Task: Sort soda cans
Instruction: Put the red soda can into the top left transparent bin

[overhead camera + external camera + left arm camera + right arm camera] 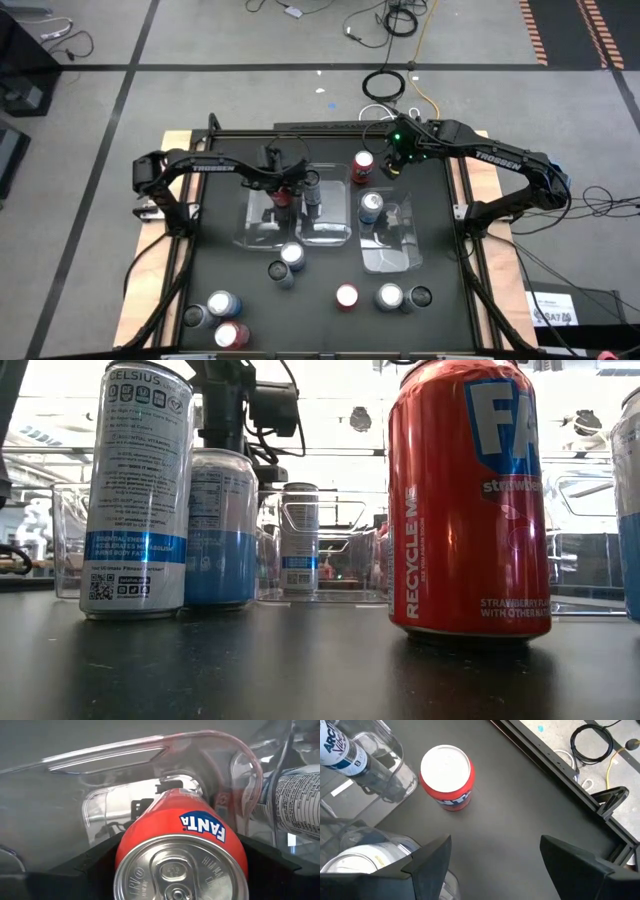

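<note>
The left gripper [175,870] clasped a red Fanta can [182,847] by its rigid, slick round sides inside the left clear bin [262,232] mid-tabletop, while the right gripper [495,855] hung open over another red can [446,777] near the far edge.

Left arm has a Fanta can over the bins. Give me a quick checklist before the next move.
1. Left gripper closed on the red Fanta can: ok, fingers flank both sides.
2. Can inside the left clear bin: ok, bin wall surrounds it in the left wrist view.
3. Can bottom resting on the bin floor: cannot tell.
4. Silver-blue can in the middle bin clear of the left gripper: cannot tell, they sit very close.
5. Right gripper open and empty: ok.
6. Red can ahead of the right gripper upright, free on the table: ok.
</note>
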Tool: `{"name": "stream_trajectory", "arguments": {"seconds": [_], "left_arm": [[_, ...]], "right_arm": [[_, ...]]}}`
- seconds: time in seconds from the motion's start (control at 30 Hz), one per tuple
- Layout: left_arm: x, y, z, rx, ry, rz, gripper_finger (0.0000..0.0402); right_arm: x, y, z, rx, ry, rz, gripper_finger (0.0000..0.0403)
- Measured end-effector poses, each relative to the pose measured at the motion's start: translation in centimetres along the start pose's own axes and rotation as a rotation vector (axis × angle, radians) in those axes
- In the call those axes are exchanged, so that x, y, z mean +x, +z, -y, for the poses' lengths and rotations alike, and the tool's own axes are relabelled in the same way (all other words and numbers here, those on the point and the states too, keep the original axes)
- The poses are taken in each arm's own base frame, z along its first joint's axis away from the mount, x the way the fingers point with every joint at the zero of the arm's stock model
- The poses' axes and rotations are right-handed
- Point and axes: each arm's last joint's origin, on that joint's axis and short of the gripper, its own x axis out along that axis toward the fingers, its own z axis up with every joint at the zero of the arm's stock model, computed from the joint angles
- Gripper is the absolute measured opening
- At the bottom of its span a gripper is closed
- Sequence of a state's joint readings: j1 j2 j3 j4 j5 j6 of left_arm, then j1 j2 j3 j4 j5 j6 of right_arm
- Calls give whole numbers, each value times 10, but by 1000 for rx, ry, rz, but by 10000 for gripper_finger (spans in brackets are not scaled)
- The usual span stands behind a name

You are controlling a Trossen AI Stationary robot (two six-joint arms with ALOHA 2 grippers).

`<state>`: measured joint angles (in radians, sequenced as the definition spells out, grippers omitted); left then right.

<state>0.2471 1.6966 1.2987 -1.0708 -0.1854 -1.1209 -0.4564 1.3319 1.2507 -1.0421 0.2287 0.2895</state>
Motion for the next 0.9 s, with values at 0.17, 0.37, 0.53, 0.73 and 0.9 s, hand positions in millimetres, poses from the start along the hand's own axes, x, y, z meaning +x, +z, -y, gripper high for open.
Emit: {"name": "stream_trajectory", "arguments": {"seconds": [0.17, 0.37, 0.53, 0.73, 0.9], "left_arm": [[0, 0, 0, -9, 0, 1, 331], [0, -1, 1, -23, -5, 5, 331], [0, -1, 2, -21, -11, 22, 332], [0, 1, 2, -23, 9, 62, 334], [0, 0, 2, -23, 8, 61, 364]], "right_arm": [[0, -1, 0, -8, -2, -6, 299], [0, -1, 0, -8, -2, -6, 299], [0, -1, 0, -8, -2, -5, 299], [0, -1, 0, 13, -2, -6, 299], [0, -1, 0, 35, -2, -6, 299]]}}
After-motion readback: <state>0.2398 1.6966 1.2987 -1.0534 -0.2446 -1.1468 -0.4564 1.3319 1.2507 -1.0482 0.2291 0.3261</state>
